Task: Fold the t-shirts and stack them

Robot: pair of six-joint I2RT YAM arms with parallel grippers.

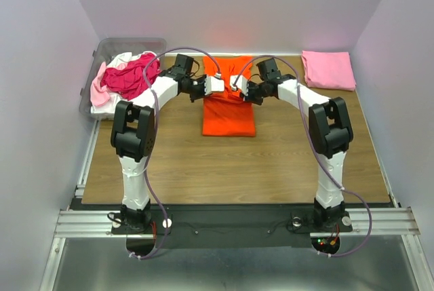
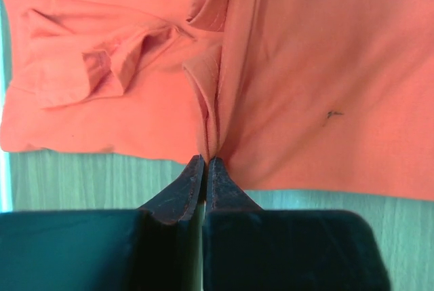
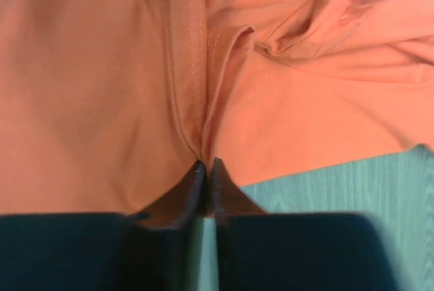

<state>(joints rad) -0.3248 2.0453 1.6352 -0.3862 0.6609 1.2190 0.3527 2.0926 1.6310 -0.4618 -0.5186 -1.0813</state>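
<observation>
The bright orange t-shirt (image 1: 228,112) lies on the table's far middle, partly folded into a long strip. My left gripper (image 1: 215,85) is shut on its left edge; the left wrist view shows the jaws (image 2: 205,162) pinching a cloth fold of the orange shirt (image 2: 305,87). My right gripper (image 1: 237,85) is shut on the right edge; the right wrist view shows the tips (image 3: 205,166) pinching a fold of the shirt (image 3: 95,101). A folded light pink t-shirt (image 1: 328,69) lies at the far right. Magenta (image 1: 133,76), pale pink and white shirts fill the bin.
A clear plastic bin (image 1: 108,49) stands at the far left corner, on the wooden table (image 1: 230,169). White walls close in the left, right and back sides. The arm bases sit on a metal rail at the near edge.
</observation>
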